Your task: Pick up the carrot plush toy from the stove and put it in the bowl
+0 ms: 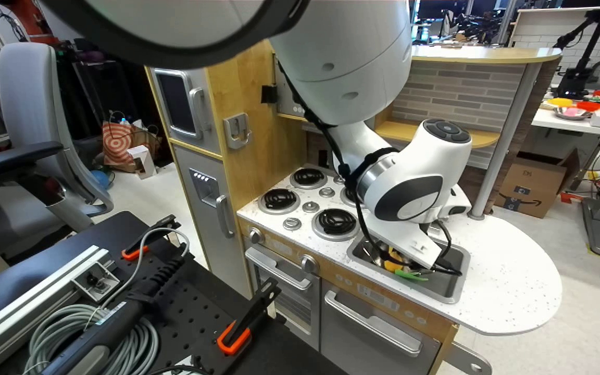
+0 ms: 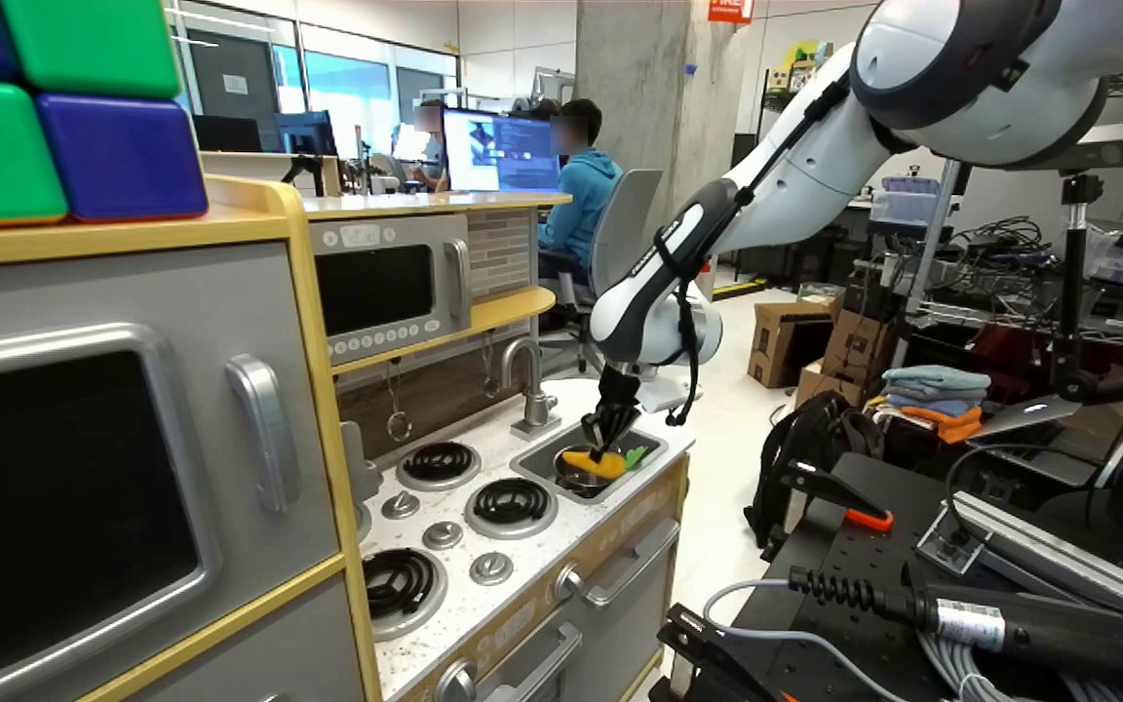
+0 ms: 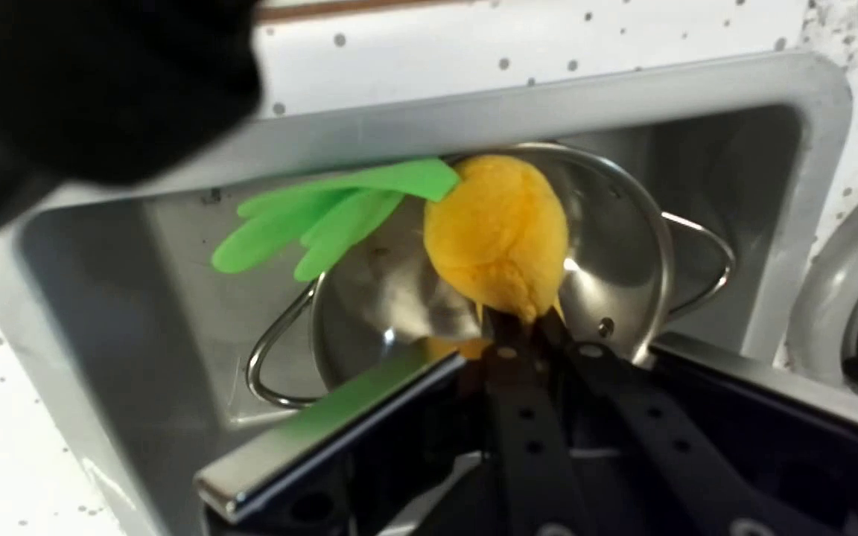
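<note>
The carrot plush toy (image 3: 500,234) is orange-yellow with green leaves. Its body is over the steel bowl (image 3: 615,246), and its leaves stick out past the rim. The toy (image 2: 593,462) and bowl (image 2: 576,480) also show in an exterior view; I cannot tell whether the toy touches the bowl. My gripper (image 3: 522,324) points down with its fingertips close together, pinching the toy's lower end. The gripper (image 2: 602,448) shows above the toy in an exterior view. The white stove (image 1: 331,202) with black burners has no toy in sight on it.
The bowl stands in the grey sink basin (image 3: 786,246), with wire handles near the basin walls. A faucet (image 2: 534,390) stands behind the sink. The microwave shelf (image 2: 508,310) and a grey post (image 1: 508,135) stand near the arm.
</note>
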Available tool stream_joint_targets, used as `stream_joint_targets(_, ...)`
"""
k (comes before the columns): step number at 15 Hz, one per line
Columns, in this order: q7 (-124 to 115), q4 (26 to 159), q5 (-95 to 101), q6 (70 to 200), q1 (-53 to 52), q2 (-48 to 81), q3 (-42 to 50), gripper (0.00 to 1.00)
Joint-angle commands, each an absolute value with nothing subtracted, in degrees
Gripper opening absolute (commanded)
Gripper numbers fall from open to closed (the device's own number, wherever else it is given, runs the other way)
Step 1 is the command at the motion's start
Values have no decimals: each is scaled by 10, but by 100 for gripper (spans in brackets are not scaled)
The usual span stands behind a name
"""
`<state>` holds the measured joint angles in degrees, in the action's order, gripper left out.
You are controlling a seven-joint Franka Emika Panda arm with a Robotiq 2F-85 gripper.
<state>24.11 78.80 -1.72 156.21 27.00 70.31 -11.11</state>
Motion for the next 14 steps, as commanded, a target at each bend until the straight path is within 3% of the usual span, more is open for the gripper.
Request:
stream_joint_targets(1,248,795,-27,1578,267,708,-113,38)
stream_joint_targets(5,261,834,-23,1624,277,679,-124,67)
stream_joint_targets(9,284,942,-4,1748,312,609,-160,97)
stream_joint_targets(14,320,1072,38,1714,404,516,-254,100)
